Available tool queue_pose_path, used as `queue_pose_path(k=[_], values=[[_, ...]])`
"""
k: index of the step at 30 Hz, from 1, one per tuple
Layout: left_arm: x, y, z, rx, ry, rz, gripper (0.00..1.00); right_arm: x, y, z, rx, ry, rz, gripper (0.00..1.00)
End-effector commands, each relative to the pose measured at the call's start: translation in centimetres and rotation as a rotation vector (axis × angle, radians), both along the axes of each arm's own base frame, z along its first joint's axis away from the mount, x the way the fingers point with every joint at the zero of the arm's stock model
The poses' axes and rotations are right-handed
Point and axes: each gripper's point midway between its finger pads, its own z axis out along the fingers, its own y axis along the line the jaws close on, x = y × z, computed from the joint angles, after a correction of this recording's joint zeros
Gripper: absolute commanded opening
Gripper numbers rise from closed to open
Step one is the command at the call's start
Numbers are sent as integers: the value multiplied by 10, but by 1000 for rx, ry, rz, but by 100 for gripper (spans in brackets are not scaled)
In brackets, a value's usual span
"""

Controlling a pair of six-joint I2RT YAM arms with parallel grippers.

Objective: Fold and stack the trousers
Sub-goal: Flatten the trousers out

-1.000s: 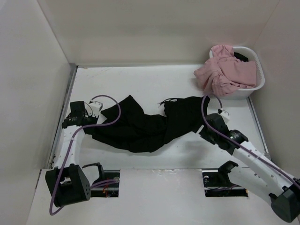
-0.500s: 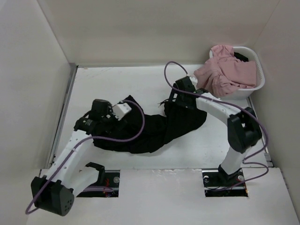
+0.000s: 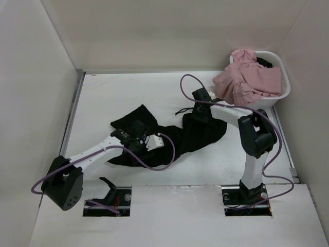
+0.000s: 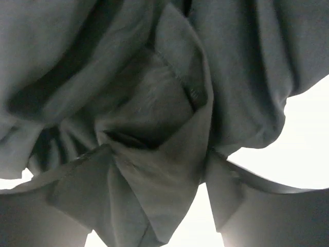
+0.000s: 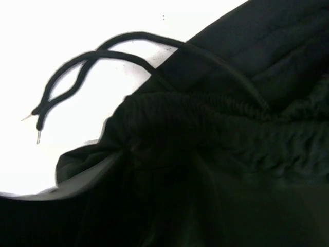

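Left gripper (image 3: pixel 140 135) is hanging low over the middle of the trousers (image 3: pixel 190 135), its fingers (image 4: pixel 31 226) standing apart with a loose fold of black fabric lying between them, unclamped. Right gripper (image 3: pixel 200 114) is reaching over the waistband end, where the drawstring (image 5: pixel 128 41) is trailing onto the white table (image 3: pixel 128 92); its jaws are partly open; whether they are closing cannot be told. The trousers are lying crumpled across the table's middle, apart from the basket (image 3: pixel 281 95) holding the pink garment (image 3: pixel 247 77) at the far right corner
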Motion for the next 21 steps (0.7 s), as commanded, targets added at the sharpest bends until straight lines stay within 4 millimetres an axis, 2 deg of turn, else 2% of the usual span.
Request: queue_pose_path(k=[1,2,3,5,7,8,10,12,13,15,17,19,21], values=[[5,-9,-13,-23,8,-19,50,4,6,-3,45,-14,7,34],[14,-6,-16,-11,-15,8,33,5,6,5,47,-33,7,21],[25,-1,-16,-5,-45,52,22,7,6,16,51,-59,11,12],[48,10,-6,-11,-107,136,12,13,11,47,80,-132,31,2],[79,29,21,-52,-191,249,8,24,19,93,120,-236,69,0],[95,43,38,-75,-238,315,6,29,22,114,135,-283,88,0],[124,82,72,-105,-314,459,3,33,30,173,167,-413,140,0],[142,128,97,-111,-369,597,2,24,30,224,209,-526,167,0],[146,157,108,-108,-386,683,2,15,27,241,231,-561,170,0],[147,215,125,-95,-419,841,2,-11,14,253,260,-583,145,1],[137,267,136,-75,-451,990,2,-42,-4,244,284,-580,104,2],[120,306,139,-53,-463,1102,2,-66,-25,230,299,-578,46,6],[104,327,132,-29,-445,1165,2,-89,-47,199,299,-547,-13,13]])
